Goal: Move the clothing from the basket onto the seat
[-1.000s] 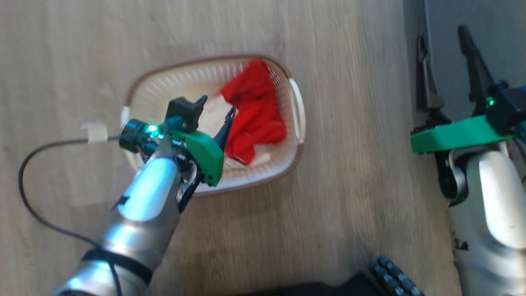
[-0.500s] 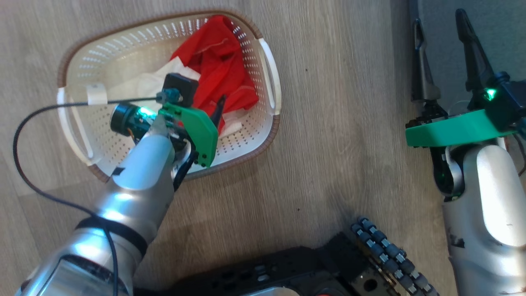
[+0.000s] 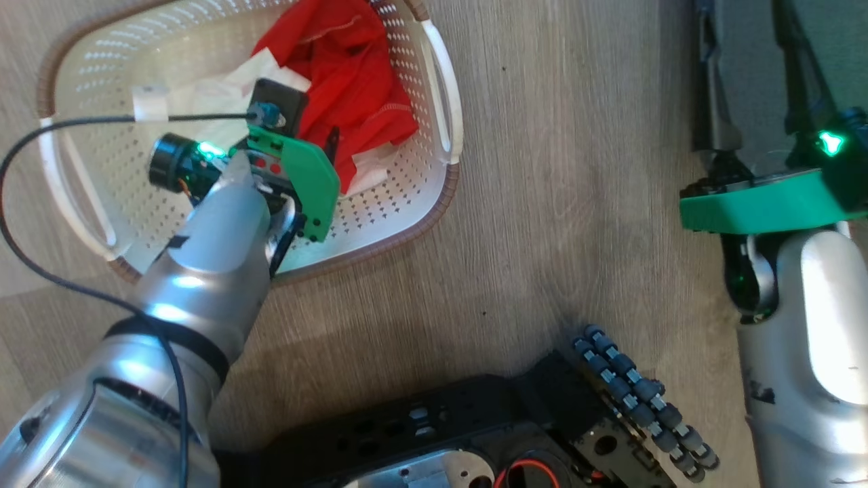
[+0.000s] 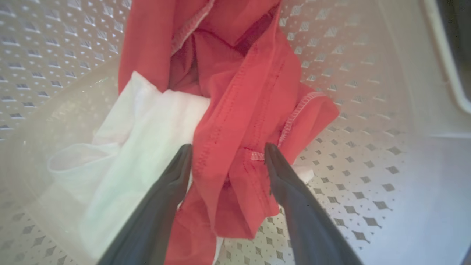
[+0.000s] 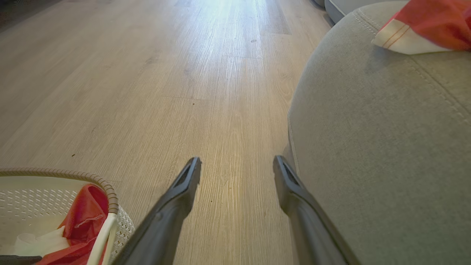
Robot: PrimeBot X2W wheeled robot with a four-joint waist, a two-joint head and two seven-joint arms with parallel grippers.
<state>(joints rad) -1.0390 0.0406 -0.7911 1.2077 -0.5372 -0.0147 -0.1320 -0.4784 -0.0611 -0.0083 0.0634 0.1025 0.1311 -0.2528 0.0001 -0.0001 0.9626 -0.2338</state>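
Observation:
The cream perforated basket [image 3: 420, 224] stands on the wood floor at the upper left of the head view. A crumpled red garment [image 3: 352, 74] lies in it over a white one [image 3: 224, 78]. My left gripper [image 4: 228, 151] is down inside the basket [image 4: 368, 165], open, with a fold of the red garment [image 4: 239, 92] between its fingers and the white cloth [image 4: 140, 140] beside it. My right gripper [image 5: 237, 162] hangs open with nothing in it over the floor, next to the grey seat [image 5: 386, 147]. A red and white cloth [image 5: 423, 22] lies on the seat.
My black base [image 3: 475, 434] with its roller wheel [image 3: 637, 400] sits at the bottom of the head view. A black cable [image 3: 41, 264] loops left of my left arm. Wood floor [image 5: 184, 73] stretches between the basket rim [image 5: 55, 173] and the seat.
The head camera has shifted, so the basket now sits higher and further left. My left gripper has gone deeper into the basket onto the red garment. The right gripper stays open beside the seat.

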